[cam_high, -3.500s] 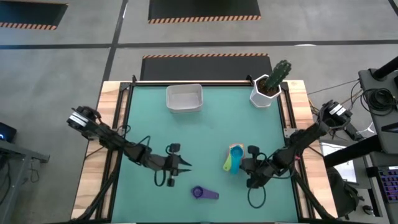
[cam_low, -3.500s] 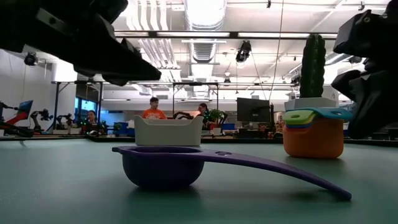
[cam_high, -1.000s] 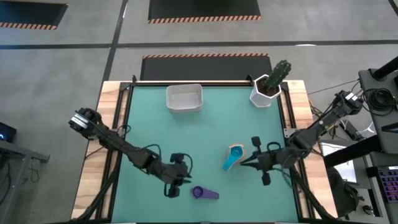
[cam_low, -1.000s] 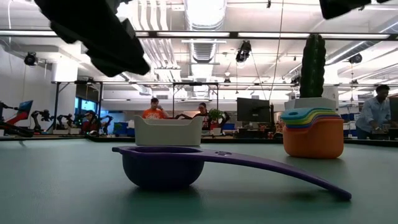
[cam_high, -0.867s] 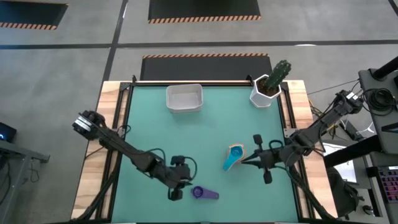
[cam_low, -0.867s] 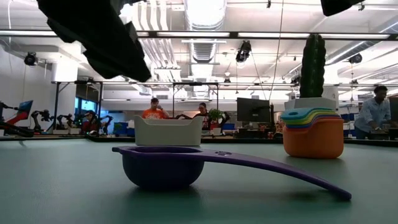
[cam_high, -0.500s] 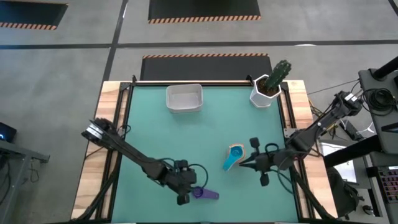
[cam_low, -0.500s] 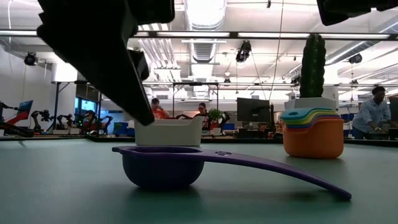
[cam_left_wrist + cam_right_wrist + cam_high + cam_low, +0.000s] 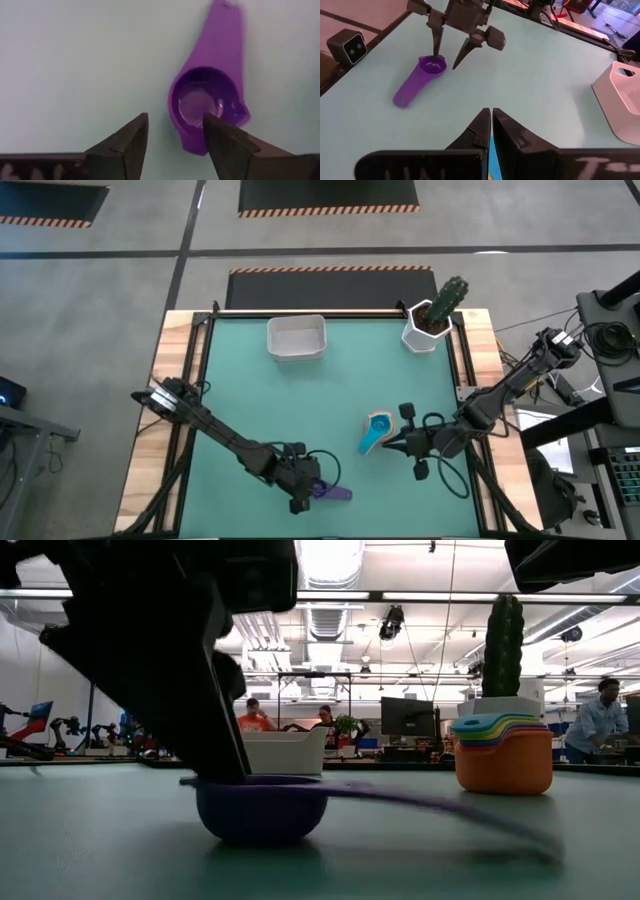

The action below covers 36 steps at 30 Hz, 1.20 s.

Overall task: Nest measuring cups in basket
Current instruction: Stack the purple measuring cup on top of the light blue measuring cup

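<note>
the left gripper (image 9: pixel 312 489) sits low in the high view, a little left of centre, with its fingers spread apart astride the rim of the purple measuring cup (image 9: pixel 330 492): one finger (image 9: pixel 227 145) dips into the bowl and the other stands outside it, not yet closed on the rim. the purple cup lies upright on the teal table (image 9: pixel 250 390), its handle reaching toward the right of the frame. the stack of nested cups (image 9: pixel 376 431), teal on top, stands right of centre in the high view, and the right gripper (image 9: pixel 392 443) waits just beside it with its fingers pressed together and holding nothing. the white basket (image 9: pixel 296 337) rests near the upper edge of the table, left of the cactus pot (image 9: pixel 432 320) in the upper right corner.
</note>
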Each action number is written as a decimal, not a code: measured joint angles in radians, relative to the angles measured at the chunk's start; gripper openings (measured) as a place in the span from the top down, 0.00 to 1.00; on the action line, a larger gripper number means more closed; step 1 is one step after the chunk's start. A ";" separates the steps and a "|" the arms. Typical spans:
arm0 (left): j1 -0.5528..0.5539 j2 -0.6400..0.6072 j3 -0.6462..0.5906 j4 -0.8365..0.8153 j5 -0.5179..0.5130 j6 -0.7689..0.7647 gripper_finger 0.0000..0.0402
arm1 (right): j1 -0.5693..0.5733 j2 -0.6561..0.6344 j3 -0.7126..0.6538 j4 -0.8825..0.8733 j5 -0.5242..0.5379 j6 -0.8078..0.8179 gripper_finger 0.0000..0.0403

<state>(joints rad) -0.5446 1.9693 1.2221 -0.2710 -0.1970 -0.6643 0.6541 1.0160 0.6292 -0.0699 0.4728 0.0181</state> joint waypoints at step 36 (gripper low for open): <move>0.215 -0.010 0.419 -0.390 0.059 0.992 1.00 | 0.001 -0.021 -0.012 -0.121 0.000 0.142 0.98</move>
<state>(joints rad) -0.3295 1.9591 1.6411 -0.6613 -0.1383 0.3272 0.6548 0.9955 0.6174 -0.1905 0.4728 0.1600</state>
